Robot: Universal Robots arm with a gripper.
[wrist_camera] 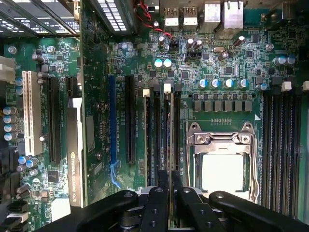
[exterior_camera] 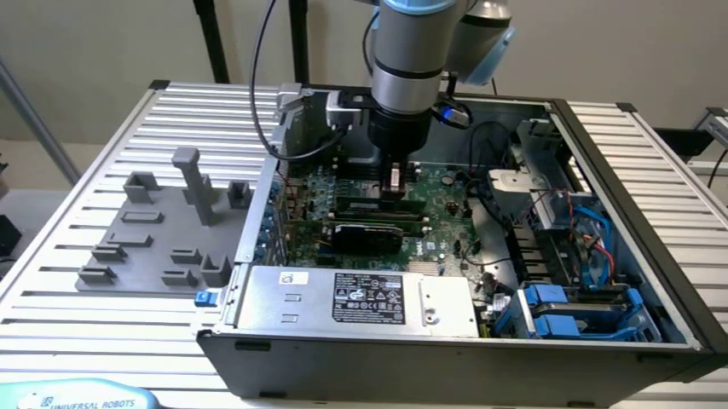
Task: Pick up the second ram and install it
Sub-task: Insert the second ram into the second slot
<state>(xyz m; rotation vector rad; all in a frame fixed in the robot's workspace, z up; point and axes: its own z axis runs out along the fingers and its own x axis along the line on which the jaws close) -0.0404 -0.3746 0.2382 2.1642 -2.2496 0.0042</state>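
Closed jaws are pinching the top edge of the second ram (wrist_camera: 168, 145), a thin, long green circuit-board stick seen edge-on; the black gripper (wrist_camera: 169, 193) is occupying the lower centre of the wrist view, and the stick is running from between its fingertips up the frame, standing in one of the long black memory slots (wrist_camera: 155, 140). Beside it, toward the lower right, the square silver CPU socket (wrist_camera: 223, 162) is lying open on the green motherboard (wrist_camera: 217, 63). Pick-up is judged done; whether the stick is seated fully cannot be told.

Exterior view: the gripper (exterior_camera: 394, 181) is reaching down at upper centre into the open grey computer case (exterior_camera: 637, 170), with the stick (exterior_camera: 394, 177) directly beneath the jaws. At left, the grey plastic fixture blocks (exterior_camera: 170, 230) are standing on the ribbed metal table (exterior_camera: 68, 281).
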